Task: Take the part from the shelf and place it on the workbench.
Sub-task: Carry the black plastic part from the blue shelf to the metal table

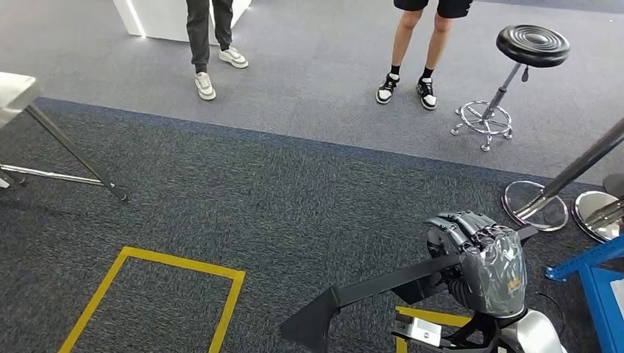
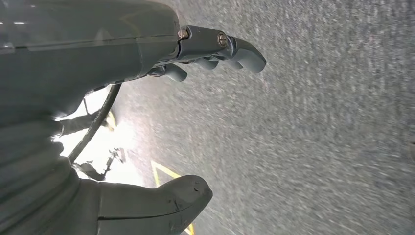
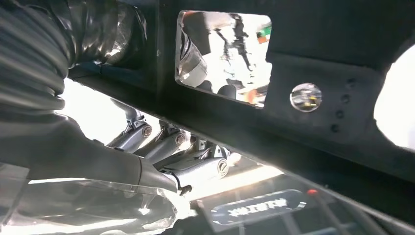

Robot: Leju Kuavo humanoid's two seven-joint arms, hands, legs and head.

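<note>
Dark grey carpet covers the floor, meeting a lighter grey strip at the far side, with one yellow taped rectangle marked near the front-left. Two people stand at the far edge, seen from the legs down, one round black stool beside them. Two chrome stand bases sit at the right, near a blue frame. One long, flat black part is carried low at the front-right, its long axis running from a pointed end at lower left up toward the right, where the right hand grips it, fingers curled around its edge. In the left wrist view the left hand hangs above the carpet, fingers apart, holding nothing.
</note>
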